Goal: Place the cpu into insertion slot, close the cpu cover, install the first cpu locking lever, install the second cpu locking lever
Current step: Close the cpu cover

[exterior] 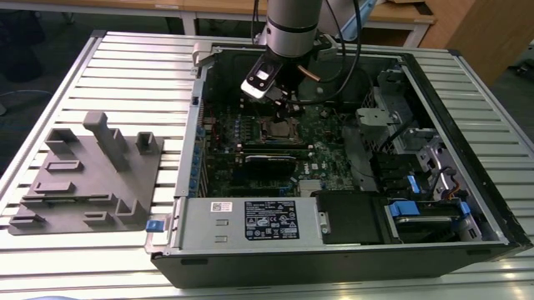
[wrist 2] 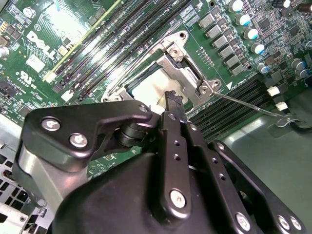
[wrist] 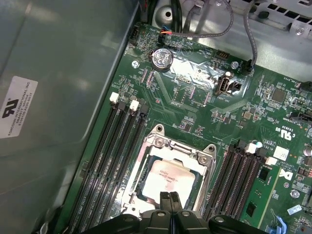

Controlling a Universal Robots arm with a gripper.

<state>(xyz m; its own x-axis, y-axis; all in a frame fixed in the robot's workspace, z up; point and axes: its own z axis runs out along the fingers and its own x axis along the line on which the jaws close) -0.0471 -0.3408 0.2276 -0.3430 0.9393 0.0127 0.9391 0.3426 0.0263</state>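
While my gripper (wrist: 169,197) is hanging with fingers pressed together, I'm seeing the cpu (wrist: 170,175) lying just beneath its tips — flat.

This looks like a robotics lab or workshop: a robot arm (exterior: 292,25) reaches into an open computer case (exterior: 334,259) on a ribbed metal table (exterior: 125,56), with a grey parts holder (exterior: 84,178) alongside and wooden desks (exterior: 401,19) behind.
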